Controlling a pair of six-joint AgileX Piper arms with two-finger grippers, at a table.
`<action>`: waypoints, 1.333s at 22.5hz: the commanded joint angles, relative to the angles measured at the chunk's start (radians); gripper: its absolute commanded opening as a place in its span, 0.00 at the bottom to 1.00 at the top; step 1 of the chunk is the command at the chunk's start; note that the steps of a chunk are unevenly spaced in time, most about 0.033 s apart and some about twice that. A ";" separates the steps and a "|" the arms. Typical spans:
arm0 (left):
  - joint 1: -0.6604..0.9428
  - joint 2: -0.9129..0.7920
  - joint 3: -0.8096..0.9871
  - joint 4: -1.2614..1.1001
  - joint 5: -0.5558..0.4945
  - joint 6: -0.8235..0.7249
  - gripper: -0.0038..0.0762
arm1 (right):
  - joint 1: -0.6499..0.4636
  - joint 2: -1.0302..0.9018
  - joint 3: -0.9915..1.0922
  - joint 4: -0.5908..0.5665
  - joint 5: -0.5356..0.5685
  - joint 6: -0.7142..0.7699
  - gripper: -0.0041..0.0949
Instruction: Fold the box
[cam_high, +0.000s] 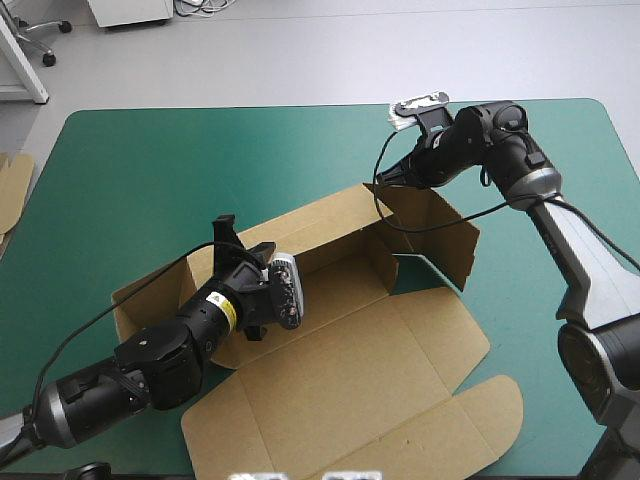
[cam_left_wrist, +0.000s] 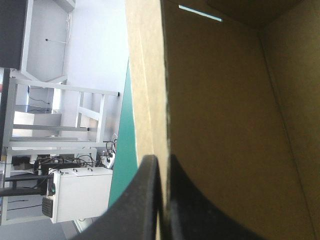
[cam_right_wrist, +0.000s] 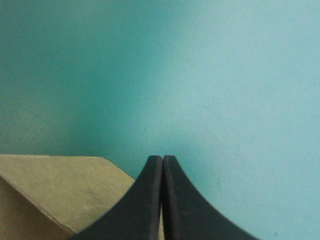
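Note:
The brown box (cam_high: 380, 370) lies across the middle of the teal-green cover, its lid and front flaps flat toward the near edge and its far wall and right end flap raised. My left gripper (cam_high: 245, 255) is on the far wall near its left part. In the left wrist view the gripper (cam_left_wrist: 162, 157) is shut on the wall's edge, and the box (cam_left_wrist: 225, 125) inside runs ahead of it. My right gripper (cam_high: 383, 180) sits at the top far corner of the right flap. Its fingers (cam_right_wrist: 162, 157) are all but shut, a thin brown sliver between them and board (cam_right_wrist: 60, 190) beside them.
More brown board (cam_high: 12, 190) shows at the table's left edge. Bare teal-green cover (cam_high: 150, 170) stretches beyond the box's far wall and to its right, and it fills the right wrist view ahead of the gripper (cam_right_wrist: 225, 75).

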 joint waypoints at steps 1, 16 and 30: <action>-0.006 -0.025 -0.021 -0.014 0.004 -0.019 0.03 | -0.003 -0.056 -0.034 0.020 0.021 -0.024 0.03; -0.006 -0.036 -0.021 -0.017 0.011 -0.021 0.03 | -0.006 -0.100 0.009 0.057 0.144 -0.068 0.03; -0.006 -0.036 -0.016 -0.031 0.006 -0.023 0.03 | -0.111 -0.307 0.497 0.297 -0.107 -0.250 0.03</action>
